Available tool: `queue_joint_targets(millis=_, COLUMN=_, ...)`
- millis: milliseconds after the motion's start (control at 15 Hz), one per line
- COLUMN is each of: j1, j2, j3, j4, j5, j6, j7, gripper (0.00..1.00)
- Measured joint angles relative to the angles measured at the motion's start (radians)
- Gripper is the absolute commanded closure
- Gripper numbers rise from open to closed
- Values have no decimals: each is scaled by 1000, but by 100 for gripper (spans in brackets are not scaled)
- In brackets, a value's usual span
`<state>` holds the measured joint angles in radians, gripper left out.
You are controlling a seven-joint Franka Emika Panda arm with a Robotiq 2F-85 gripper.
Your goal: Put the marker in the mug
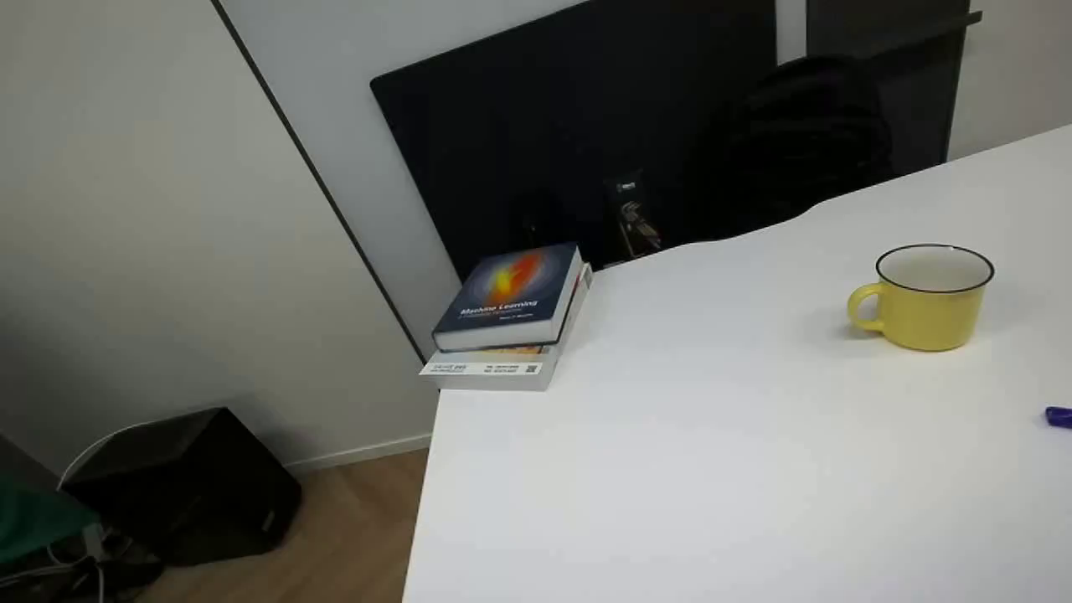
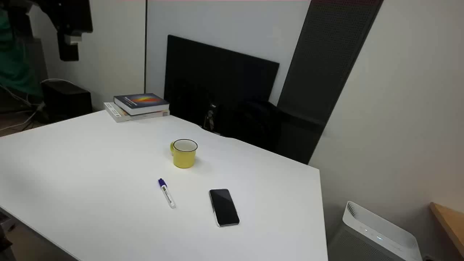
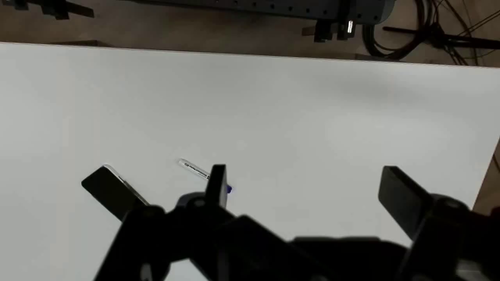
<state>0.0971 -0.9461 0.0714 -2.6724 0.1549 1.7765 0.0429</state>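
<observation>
Office or lab setting. White table (image 3: 281, 101) under the gripper (image 3: 304, 181); in an exterior view, stacked books (image 2: 141, 105) on its far-left corner, top one titled Machine Learning, plus big dark panel (image 2: 214, 76), maybe a screen; loose floor cables (image 3: 369, 41) beyond the gripper.

The marker (image 2: 167, 194) looks plastic, the mug (image 1: 931, 316) smooth, the phone (image 2: 224, 207) glossy.

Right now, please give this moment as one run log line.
pincer: open, empty | marker: lying on table | mug: upright, on table | placing: not yet done
</observation>
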Motion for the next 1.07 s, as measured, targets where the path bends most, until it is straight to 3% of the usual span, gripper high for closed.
queue_joint_targets(millis=800, j1=-1, j2=0, j3=-1, j4=-1, j5=-1, j6=0, j7=-5, gripper=0)
queue_joint_targets(millis=1067, j1=-25, j2=10, j3=-46, j4=-28, j5=-46, j6=0, j7=-93, gripper=0)
